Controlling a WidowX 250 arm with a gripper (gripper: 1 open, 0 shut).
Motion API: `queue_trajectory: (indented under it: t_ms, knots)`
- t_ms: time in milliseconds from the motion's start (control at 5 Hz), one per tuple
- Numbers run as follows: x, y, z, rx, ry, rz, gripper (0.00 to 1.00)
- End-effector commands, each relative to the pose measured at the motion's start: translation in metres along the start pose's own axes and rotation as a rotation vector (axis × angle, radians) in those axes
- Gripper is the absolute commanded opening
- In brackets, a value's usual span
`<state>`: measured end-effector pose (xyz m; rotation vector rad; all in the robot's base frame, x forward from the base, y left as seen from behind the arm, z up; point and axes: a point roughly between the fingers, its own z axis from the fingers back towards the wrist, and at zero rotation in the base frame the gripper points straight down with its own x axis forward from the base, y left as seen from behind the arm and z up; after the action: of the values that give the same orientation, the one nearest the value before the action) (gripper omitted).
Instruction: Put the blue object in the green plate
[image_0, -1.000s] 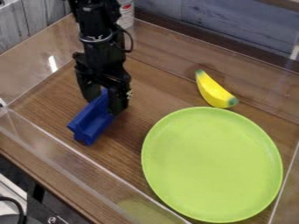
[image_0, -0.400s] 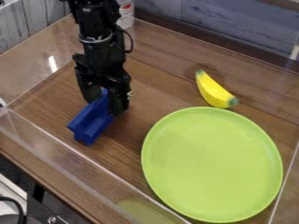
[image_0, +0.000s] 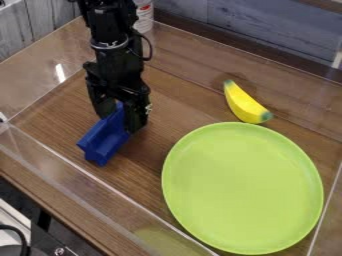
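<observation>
Camera view: we see the black gripper (image_0: 119, 108) pointing down, its jaws closed around the upper end of the blue block (image_0: 102, 139), a ridged, elongated piece resting on the wooden table (image_0: 201, 70). To its right sits the flat, round green plate (image_0: 242, 183), smooth and shallow-rimmed, and a curved banana (image_0: 245, 101) behind it.

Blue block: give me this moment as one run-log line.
tool: closed, pointing down around blue block's far end | block: on table, not lifted | green plate: empty, to the right | banana: beyond plate
</observation>
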<state>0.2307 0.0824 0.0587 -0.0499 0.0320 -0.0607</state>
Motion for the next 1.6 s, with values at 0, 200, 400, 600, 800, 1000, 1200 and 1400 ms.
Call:
queue_trajectory:
  t_ms: [0, 200, 400, 600, 800, 1000, 1200, 1400]
  knots:
    - [0.005, 0.003, 0.015, 0.022, -0.055, 0.005, 1.00]
    - [0.006, 0.003, 0.016, 0.022, -0.058, 0.004, 1.00]
    - [0.007, 0.002, 0.018, 0.023, -0.062, 0.003, 1.00]
    - [0.008, 0.002, 0.019, 0.024, -0.065, 0.002, 1.00]
    - [0.007, 0.004, 0.012, 0.024, -0.056, 0.005, 1.00]
    - [0.006, 0.006, 0.004, 0.025, -0.045, 0.008, 1.00]
    - [0.006, 0.009, -0.004, 0.026, -0.034, 0.011, 1.00]
    - [0.004, 0.011, -0.012, 0.026, -0.024, 0.014, 1.00]
